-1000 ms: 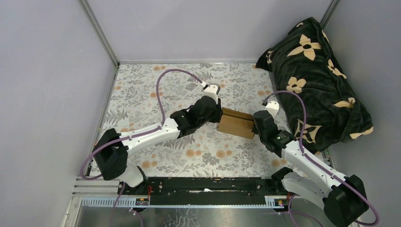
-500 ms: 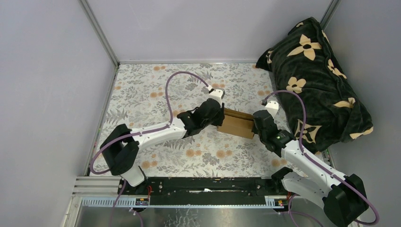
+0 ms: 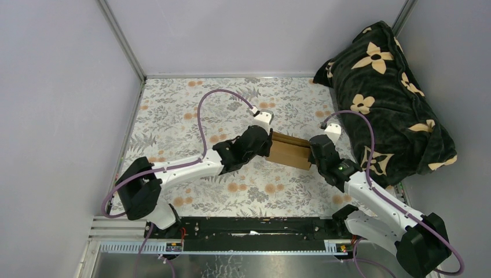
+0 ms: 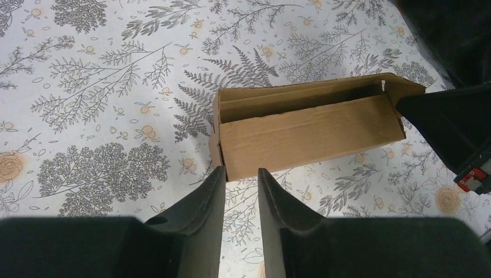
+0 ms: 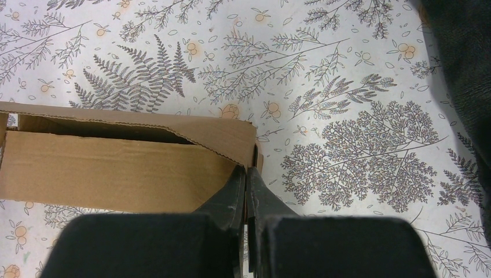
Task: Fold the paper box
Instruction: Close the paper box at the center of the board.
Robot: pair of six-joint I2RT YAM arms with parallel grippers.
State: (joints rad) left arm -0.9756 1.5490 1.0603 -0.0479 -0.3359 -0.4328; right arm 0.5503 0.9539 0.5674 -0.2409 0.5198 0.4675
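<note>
The paper box (image 3: 288, 152) is a long brown cardboard trough lying mid-table, its top open and a flap folded over its near side (image 4: 307, 130). My left gripper (image 4: 240, 169) is at the box's near left corner. Its jaws stand narrowly open and only tablecloth shows between them. In the top view the left gripper (image 3: 267, 147) sits against the box's left end. My right gripper (image 5: 248, 169) is shut on the thin end wall at the right end of the box (image 5: 110, 168). In the top view the right gripper (image 3: 312, 156) is at that end.
A dark blanket with tan flowers (image 3: 388, 92) is heaped along the right side, close behind the right arm. Grey walls enclose the floral tablecloth (image 3: 185, 116) at the left and back. A black rail (image 3: 249, 229) runs along the near edge.
My left wrist has shifted slightly toward the near side along the box's left end, and its cable loop has swung. The box and the right arm have stayed put.
</note>
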